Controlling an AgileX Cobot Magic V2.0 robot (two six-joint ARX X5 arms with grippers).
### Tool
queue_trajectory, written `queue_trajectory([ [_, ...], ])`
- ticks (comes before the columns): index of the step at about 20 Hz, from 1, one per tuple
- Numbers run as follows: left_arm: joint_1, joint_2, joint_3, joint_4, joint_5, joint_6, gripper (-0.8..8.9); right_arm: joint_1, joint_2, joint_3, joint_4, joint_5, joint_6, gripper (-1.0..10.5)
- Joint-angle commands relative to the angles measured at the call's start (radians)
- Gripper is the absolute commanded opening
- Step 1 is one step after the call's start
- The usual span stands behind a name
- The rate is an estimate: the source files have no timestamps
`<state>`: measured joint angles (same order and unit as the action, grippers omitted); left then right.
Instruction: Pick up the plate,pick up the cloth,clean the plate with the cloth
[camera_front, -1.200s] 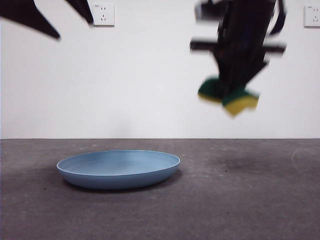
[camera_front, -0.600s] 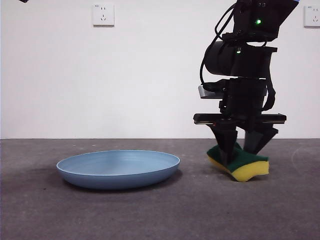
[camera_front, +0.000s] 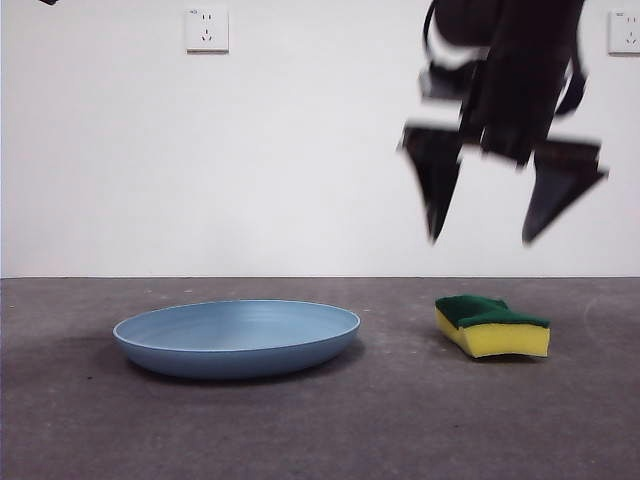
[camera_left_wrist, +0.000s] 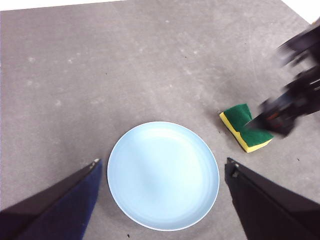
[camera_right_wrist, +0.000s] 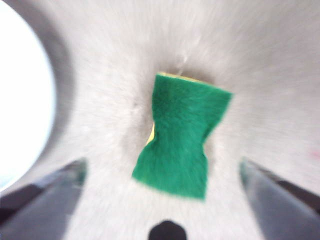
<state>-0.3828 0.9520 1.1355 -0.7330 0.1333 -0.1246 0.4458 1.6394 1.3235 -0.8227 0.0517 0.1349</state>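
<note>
The light-blue plate (camera_front: 237, 336) lies flat on the grey table, left of centre; the left wrist view shows the plate (camera_left_wrist: 163, 174) from high above. The cloth, a yellow sponge with a green top (camera_front: 492, 325), rests on the table to the plate's right, green side up. My right gripper (camera_front: 485, 225) hangs open in the air above the cloth, blurred by motion, holding nothing. In the right wrist view the cloth (camera_right_wrist: 182, 134) lies between the spread jaws. My left gripper (camera_left_wrist: 162, 200) is open high over the plate, out of the front view.
Grey table surface (camera_front: 400, 420) runs to a white wall with two sockets (camera_front: 206, 29). The plate's edge (camera_right_wrist: 22, 100) shows beside the cloth in the right wrist view.
The right gripper brought the cloth down to the table, opened and let it go, then rose. The cloth now lies flat on the table. The left arm withdrew upward out of the front view.
</note>
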Motion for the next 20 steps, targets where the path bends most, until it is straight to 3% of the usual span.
queue_trajectory([
  [1, -0.004, 0.002, -0.001, 0.006, -0.002, -0.002, 2.46, 0.008, -0.117, -0.004, -0.016, -0.001, 0.005, 0.4],
  [3, -0.004, 0.002, -0.001, 0.005, -0.001, 0.026, -0.24, 0.008, -0.217, -0.004, -0.021, -0.001, 0.005, -0.2],
  [8, -0.004, -0.002, -0.001, -0.002, -0.007, 0.089, -0.08, 0.021, -0.433, -0.005, -0.026, 0.0, -0.025, -0.2],
  [11, -0.014, -0.031, -0.005, -0.02, -0.068, 0.142, -0.08, 0.062, -0.563, -0.035, -0.011, 0.017, -0.041, -0.2],
  [14, -0.044, -0.119, -0.087, 0.063, -0.114, 0.152, -0.08, 0.124, -0.732, -0.181, 0.105, 0.1, -0.037, -0.2],
  [20, -0.069, -0.385, -0.455, 0.305, -0.139, 0.102, -0.08, 0.171, -1.027, -0.554, 0.304, 0.212, 0.005, -0.2],
])
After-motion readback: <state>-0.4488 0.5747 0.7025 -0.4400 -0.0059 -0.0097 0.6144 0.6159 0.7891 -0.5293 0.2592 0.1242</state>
